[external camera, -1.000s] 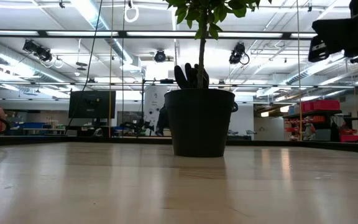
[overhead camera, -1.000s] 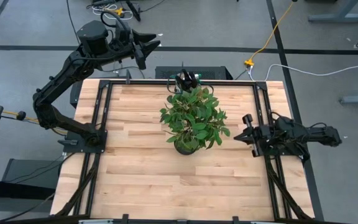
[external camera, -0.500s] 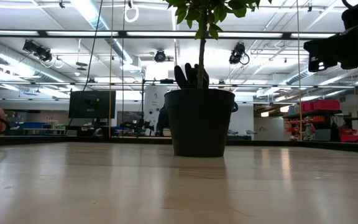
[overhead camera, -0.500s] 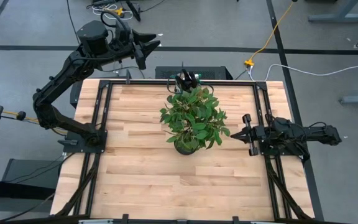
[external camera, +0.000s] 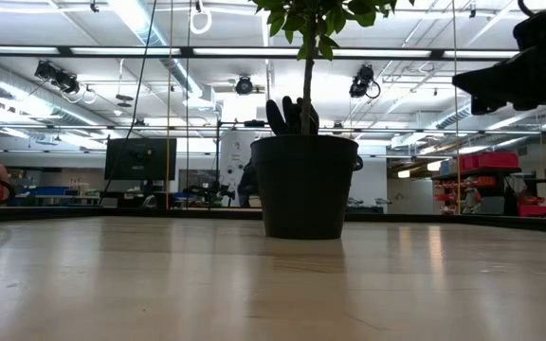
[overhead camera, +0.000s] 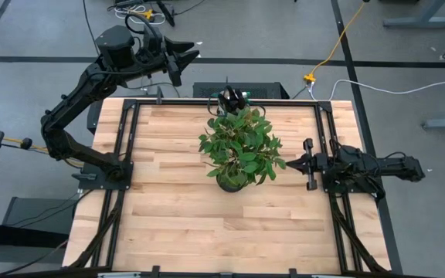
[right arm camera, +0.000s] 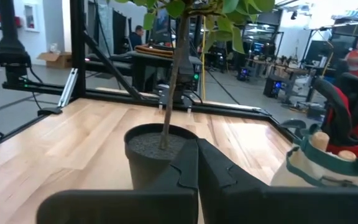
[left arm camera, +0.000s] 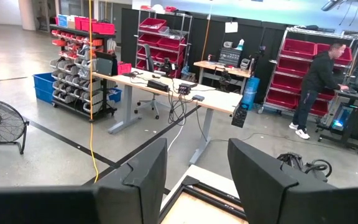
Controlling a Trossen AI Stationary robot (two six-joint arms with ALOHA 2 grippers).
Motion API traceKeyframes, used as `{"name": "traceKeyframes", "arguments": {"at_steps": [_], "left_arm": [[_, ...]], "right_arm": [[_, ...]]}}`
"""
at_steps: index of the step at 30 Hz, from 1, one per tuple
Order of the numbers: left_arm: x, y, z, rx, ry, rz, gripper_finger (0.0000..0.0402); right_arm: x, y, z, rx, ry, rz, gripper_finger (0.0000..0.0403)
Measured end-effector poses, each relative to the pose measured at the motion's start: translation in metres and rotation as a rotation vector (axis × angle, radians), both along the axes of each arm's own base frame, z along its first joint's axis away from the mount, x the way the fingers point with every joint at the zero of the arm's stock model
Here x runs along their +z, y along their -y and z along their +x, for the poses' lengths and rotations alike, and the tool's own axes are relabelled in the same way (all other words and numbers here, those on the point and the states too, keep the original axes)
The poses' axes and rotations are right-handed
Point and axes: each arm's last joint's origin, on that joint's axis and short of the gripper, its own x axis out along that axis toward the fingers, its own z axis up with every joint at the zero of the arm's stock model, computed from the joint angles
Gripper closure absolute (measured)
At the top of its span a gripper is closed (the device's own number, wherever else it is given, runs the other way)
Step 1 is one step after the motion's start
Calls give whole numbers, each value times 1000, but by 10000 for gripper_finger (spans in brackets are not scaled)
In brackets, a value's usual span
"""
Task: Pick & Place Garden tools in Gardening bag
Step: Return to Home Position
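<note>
Pale wooden planking of the table [overhead camera: 168, 208] fills the high view, and nothing loose is seen lying on it. At its middle a potted plant [overhead camera: 239, 147] is stood in a dark pot [right arm camera: 146, 149]. The gardening bag [right arm camera: 306, 173] is set at the table's far edge, just behind the plant, upright with its mouth upward. Red-and-black gloves [right arm camera: 345, 112] and wooden handles [right arm camera: 319, 140] are seen standing out of its top, so the garden tools [overhead camera: 230, 99] are judged to be packed. What else is inside cannot be made out, most of it being hidden from above by foliage.

The right gripper [right arm camera: 197, 152] is held over the table's right edge and pointed at the pot, its fingers pressed together on nothing. From it the bag lies past the plant, toward the far side. The left gripper [left arm camera: 196, 146] is raised beyond the far left corner with its fingers parted partway and nothing between them; in plan it is the nearer to the bag. No reach toward the bag seems called for, and only the folding back to rest is judged to be left.
</note>
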Motion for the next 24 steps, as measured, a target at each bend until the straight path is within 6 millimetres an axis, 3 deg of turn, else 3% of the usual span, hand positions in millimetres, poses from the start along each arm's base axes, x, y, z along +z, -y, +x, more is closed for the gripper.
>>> {"name": "traceKeyframes", "arguments": {"at_steps": [24], "left_arm": [[0,0,0,0,0,0,225]], "right_arm": [[0,1,0,-6,1,-16,378]]}}
